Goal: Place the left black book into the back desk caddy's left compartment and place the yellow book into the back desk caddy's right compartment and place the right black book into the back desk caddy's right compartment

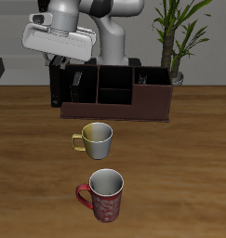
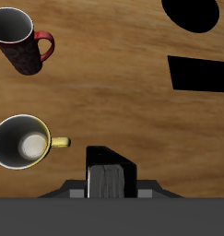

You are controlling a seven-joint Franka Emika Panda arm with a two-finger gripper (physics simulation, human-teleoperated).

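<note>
Black book (image 2: 108, 181) is hanging pinched in my jaws (image 2: 108, 171) beside the caddy (image 1: 114, 91) near its left end; I still have to lift it and carry it over the caddy.

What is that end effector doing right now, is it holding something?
End effector: closed on a black book, held beside the desk caddy.
</note>
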